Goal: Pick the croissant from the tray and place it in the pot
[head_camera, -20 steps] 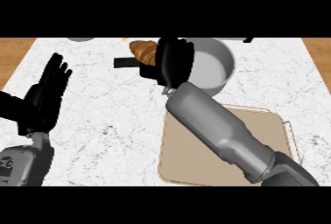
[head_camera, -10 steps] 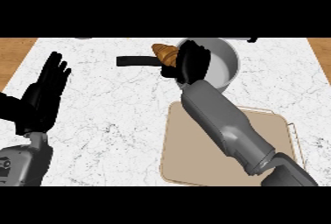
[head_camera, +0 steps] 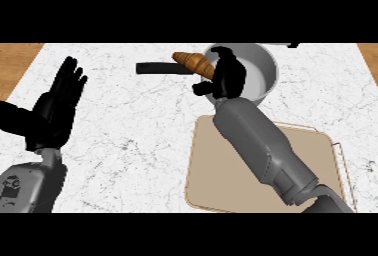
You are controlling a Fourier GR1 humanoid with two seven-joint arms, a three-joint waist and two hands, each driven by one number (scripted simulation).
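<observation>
Head view of the desk (head_camera: 148, 125), late in the transfer. The right hand (head_camera: 225, 77) is opening at the croissant's lower end, its thumb apart from it and no longer gripping it; most of the pastry sticks out toward 10 o'clock from the hand. The croissant is off the tray (head_camera: 221, 190) and at the near-left rim of the pot (head_camera: 255, 67), partly over the rim and partly over the pot's black handle (head_camera: 159, 67), which points toward 9 o'clock. Whether the pastry is above the rim or touches it cannot be told from this steep angle. The tray lies at 6 o'clock from the pot, largely covered by the right forearm, and the part that shows carries nothing. The left hand (head_camera: 55, 112) rests at the view's left edge, fingers straight and spread, pointing toward 12 o'clock, well apart from pot and tray.

Progress, as a judgement: the pick is done and the carry nearly so; the placement is not yet done. What is left is to grip the croissant, bring it toward 3 o'clock until it is fully over the pot's opening, then uncurl the fingers so it lands inside
</observation>
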